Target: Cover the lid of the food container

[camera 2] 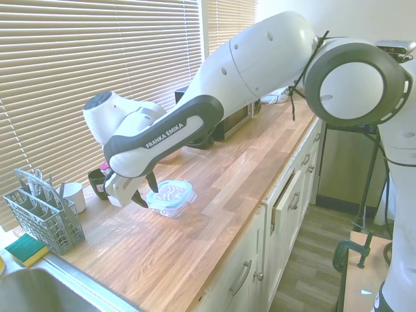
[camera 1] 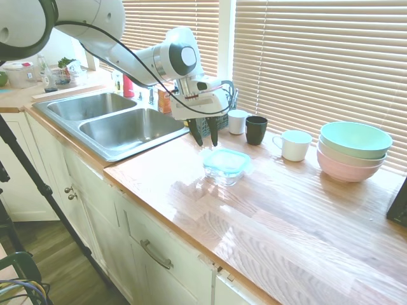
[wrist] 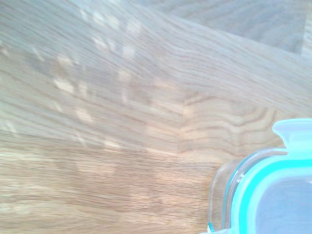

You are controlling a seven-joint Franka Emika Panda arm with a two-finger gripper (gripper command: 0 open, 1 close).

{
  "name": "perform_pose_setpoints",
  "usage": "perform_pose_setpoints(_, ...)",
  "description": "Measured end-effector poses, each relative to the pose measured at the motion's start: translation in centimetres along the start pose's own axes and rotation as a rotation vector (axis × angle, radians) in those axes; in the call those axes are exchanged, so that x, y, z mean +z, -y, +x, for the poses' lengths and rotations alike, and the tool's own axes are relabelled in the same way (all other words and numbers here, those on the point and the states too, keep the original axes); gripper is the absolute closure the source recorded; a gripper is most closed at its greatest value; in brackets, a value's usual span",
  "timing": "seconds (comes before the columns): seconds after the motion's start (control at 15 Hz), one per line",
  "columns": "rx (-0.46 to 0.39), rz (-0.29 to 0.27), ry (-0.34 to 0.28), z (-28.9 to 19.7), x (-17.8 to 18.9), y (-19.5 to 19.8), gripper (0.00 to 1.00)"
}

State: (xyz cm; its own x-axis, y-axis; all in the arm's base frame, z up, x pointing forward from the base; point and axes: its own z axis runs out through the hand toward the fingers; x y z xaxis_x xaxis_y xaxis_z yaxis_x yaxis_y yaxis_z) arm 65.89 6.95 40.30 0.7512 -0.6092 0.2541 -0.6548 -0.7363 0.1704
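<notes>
Wooden kitchen counter (camera 1: pixel 299 210) held the clear glass food container (camera 1: pixel 224 173), with the flat teal-rimmed plastic lid (camera 1: pixel 226 159) on top, just beside the empty, spread-open gripper (camera 1: pixel 205 132).

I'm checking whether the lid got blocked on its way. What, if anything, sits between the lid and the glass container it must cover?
Nothing visible does. The lid already lies on top of the food container on the wooden counter. The gripper hangs open beside it, holding nothing. The mugs and bowls stand apart, nearer the blinds.
</notes>
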Motion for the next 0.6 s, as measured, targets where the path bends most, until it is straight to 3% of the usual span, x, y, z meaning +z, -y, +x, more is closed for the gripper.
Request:
perform_pose_setpoints(0.27, 0.063, 0.082, 0.067, -0.3, -3.8, -3.5, 0.00)
perform_pose_setpoints(0.6, 0.136, 0.145, 0.170, -1.1, -4.0, -10.5, 0.00)
